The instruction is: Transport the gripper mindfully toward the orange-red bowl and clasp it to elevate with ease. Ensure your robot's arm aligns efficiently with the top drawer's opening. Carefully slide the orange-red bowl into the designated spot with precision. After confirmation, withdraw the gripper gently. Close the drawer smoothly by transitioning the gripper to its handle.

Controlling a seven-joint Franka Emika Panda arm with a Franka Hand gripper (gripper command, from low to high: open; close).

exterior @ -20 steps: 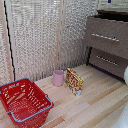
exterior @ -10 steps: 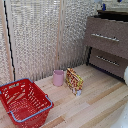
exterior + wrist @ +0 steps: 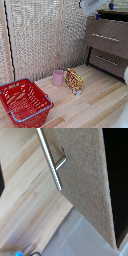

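Note:
My gripper point(image 3: 107, 7) is at the top edge of the exterior view, a white hand with two blue fingertips point(image 3: 111, 6) showing, just above the top drawer point(image 3: 107, 31). Its jaws are open. The drawer's silver handle point(image 3: 105, 37) runs across its grey-brown front. The wrist view shows that front point(image 3: 80, 173), the handle point(image 3: 50, 158) and a dark opening behind it point(image 3: 117, 178); a blue fingertip just shows at that view's bottom left. The orange-red bowl shows in neither view.
The shorter drawer front point(image 3: 107, 61) sits below the top one. A pink cup point(image 3: 58, 77) and a colourful packet point(image 3: 74, 81) stand on the wooden floor point(image 3: 95, 100). A red basket point(image 3: 25, 102) is at the exterior view's left. A white rounded shape point(image 3: 125, 75) is at the right edge.
More of the white hand shows at the top edge of the exterior view than before. Nothing else has visibly moved.

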